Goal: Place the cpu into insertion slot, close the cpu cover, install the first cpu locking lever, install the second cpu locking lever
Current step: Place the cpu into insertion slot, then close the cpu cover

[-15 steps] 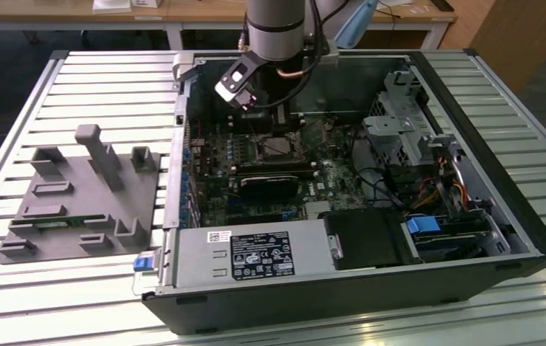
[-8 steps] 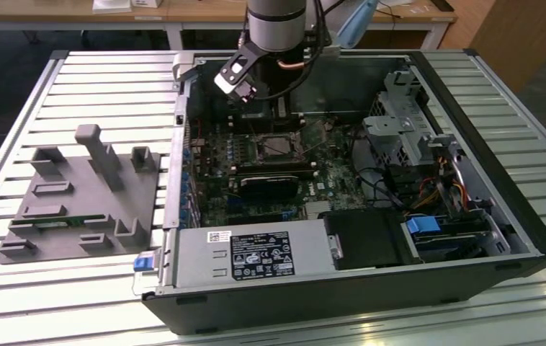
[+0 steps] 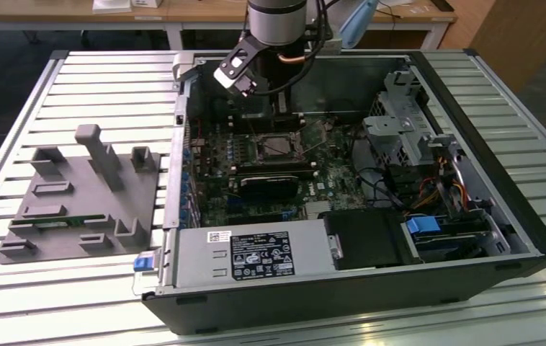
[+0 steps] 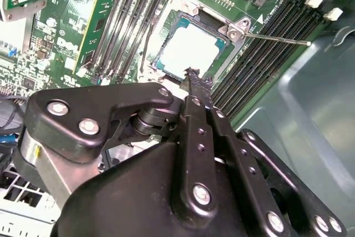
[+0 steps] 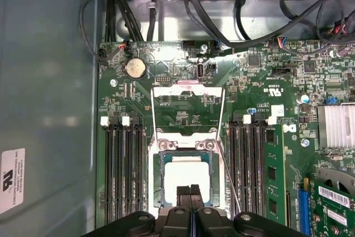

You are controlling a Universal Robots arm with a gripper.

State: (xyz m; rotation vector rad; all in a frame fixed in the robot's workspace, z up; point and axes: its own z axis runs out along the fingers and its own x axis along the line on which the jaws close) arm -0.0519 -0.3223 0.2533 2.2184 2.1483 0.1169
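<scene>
The claw (image 5: 190,192) hung just above the near edge of the cpu (image 5: 187,175), its two fingers clenched together with nothing between them. In the second wrist view its tip (image 4: 192,76) sat over the chip's rim. The cpu lay flat inside the insertion slot (image 5: 161,159), silver top up. The cpu cover (image 5: 187,86) was swung open beyond the socket, so the board showed through its window. A thin locking lever (image 4: 277,39) stuck out unlatched beside the socket. In the exterior view the arm (image 3: 275,21) reached down into the open computer case (image 3: 503,216) on the slatted worktop (image 3: 109,72). A grey fixture (image 3: 81,194) lay on the exterior view's left.
</scene>
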